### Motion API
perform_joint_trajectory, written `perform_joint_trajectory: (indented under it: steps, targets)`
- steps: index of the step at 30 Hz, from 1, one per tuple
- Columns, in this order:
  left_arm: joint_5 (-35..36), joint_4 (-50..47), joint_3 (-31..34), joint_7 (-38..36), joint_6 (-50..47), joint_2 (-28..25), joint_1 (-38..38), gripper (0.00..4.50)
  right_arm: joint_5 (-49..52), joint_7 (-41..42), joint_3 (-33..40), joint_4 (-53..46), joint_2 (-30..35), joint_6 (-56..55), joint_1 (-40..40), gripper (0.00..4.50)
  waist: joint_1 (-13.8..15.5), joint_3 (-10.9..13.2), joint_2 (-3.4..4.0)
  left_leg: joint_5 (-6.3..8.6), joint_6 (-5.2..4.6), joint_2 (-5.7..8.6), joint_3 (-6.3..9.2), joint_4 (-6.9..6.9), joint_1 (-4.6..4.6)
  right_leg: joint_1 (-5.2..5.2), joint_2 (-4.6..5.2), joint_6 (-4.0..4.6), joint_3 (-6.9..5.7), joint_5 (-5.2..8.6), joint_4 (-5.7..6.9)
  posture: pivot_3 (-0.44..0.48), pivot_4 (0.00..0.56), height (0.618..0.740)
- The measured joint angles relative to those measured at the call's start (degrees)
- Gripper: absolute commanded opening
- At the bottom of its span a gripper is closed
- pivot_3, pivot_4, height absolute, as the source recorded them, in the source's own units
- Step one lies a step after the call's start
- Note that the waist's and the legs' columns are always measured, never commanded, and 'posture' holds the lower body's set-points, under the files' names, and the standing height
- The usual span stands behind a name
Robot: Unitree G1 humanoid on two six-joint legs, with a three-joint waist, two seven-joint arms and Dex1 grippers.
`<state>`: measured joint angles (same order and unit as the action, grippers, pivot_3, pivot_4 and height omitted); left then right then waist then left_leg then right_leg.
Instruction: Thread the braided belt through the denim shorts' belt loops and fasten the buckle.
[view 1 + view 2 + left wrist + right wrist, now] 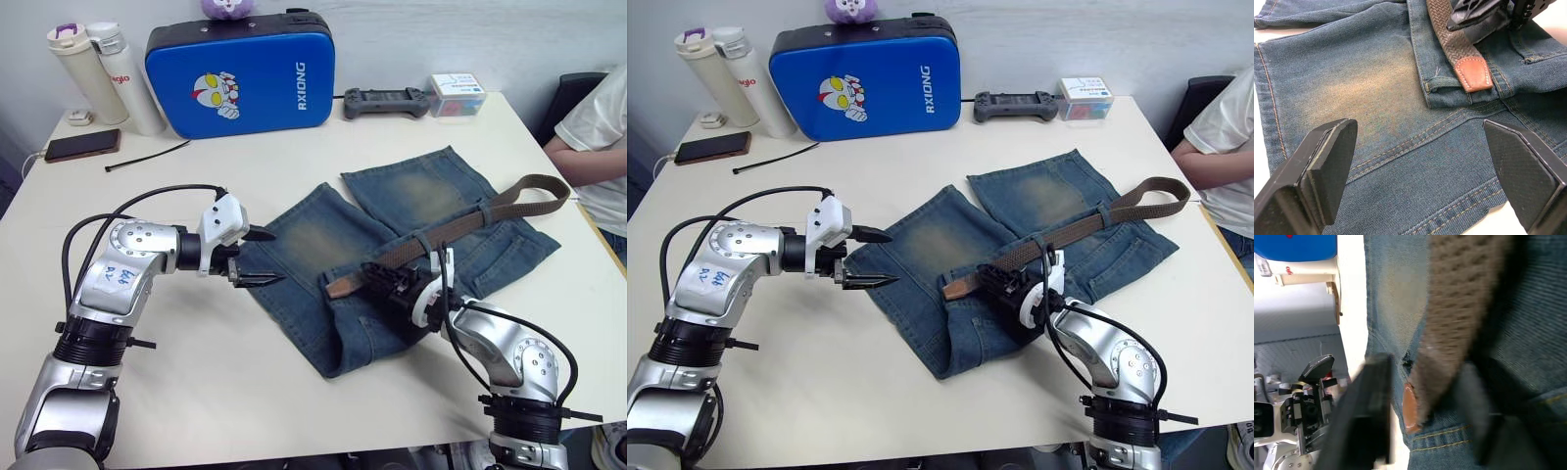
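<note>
The denim shorts (323, 235) lie flat on the white table (196, 392), waistband toward me. The braided belt (460, 223) runs along the waistband under two belt loops (419, 242) and folds back at the far right. Its tan leather tip (1474, 73) rests beside another loop (1442, 84). The buckle is hidden. My right gripper (384, 279) is closing on the belt just behind the tip. My left gripper (263, 258) is open at the left leg's edge, low over the denim, holding nothing.
At the back stand a blue padded case (240, 73), two bottles (93, 73), a phone (82, 145), a black cable tie (147, 157), a controller (385, 101) and a small box (457, 95). A person in a white shirt (598, 127) sits at the right edge.
</note>
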<state>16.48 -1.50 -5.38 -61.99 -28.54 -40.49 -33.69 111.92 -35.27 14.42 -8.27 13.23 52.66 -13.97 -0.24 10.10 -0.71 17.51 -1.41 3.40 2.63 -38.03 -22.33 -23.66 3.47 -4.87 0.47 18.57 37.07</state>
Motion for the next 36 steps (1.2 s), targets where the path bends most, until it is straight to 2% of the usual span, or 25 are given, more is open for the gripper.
perform_joint_trajectory:
  steps: [1, 5, 12, 20, 26, 36]
  targets:
    - [0.00, 0.00, 0.00, 0.08, 0.00, 0.00, 0.00, 4.50, 0.00, 0.42, 0.00, 0.00, 0.51, -0.12, -0.54, 0.01, -0.02, 0.00, 0.00, 0.00, 0.00, 0.00, 0.00, 0.00, 0.00, 0.00, 0.00, 0.00, 0.00, 0.00, 0.00, 0.000, 0.150, 0.740]
    - [-0.09, 0.24, 0.00, 0.22, 0.05, 0.00, 0.00, 4.50, -0.01, 1.29, -0.03, 0.54, 5.23, -1.59, -2.39, 0.01, 0.05, 0.00, 0.00, 0.00, 0.00, 0.00, -0.01, 0.00, 0.00, 0.01, 0.00, 0.00, 0.00, 0.00, -0.02, 0.000, 0.150, 0.740]
    - [-0.56, 1.74, -0.22, 0.17, 0.69, 0.03, -1.61, 4.50, -3.34, 5.28, -0.61, 2.27, 9.03, -2.66, -3.71, 0.01, 0.07, 0.00, 0.00, 0.00, -0.01, 0.00, -0.01, -0.01, -0.02, 0.01, 0.00, 0.00, 0.00, 0.00, -0.02, 0.000, 0.150, 0.740]
    - [-0.55, 1.78, -0.30, -0.24, 0.48, 0.26, -1.68, 4.50, -12.43, 12.21, -5.35, 0.93, 7.06, -2.73, -2.37, 0.01, -0.01, 0.00, 0.00, 0.00, -0.01, -0.01, -0.02, 0.00, -0.01, 0.00, 0.00, 0.00, 0.00, 0.00, -0.01, 0.000, 0.150, 0.740]
    - [0.18, 1.70, -0.35, -1.35, -1.94, 0.30, -1.67, 4.50, -24.62, 20.23, -9.09, -0.77, 4.12, -3.87, -1.62, 0.01, -0.12, -0.02, -0.04, 0.00, 0.01, -0.02, -0.01, 0.00, 0.02, 0.00, -0.03, 0.00, 0.00, 0.00, 0.00, 0.000, 0.150, 0.740]
    - [0.22, 0.77, -0.72, -1.94, -2.63, 0.30, -1.33, 4.50, -34.77, 25.03, -12.35, -3.64, 1.00, -1.61, -1.87, 0.01, -1.64, -0.06, -0.07, 0.02, 0.11, -0.08, 0.00, 0.11, 0.14, -0.01, -0.09, 0.11, 0.01, 0.06, 0.11, 0.000, 0.150, 0.740]
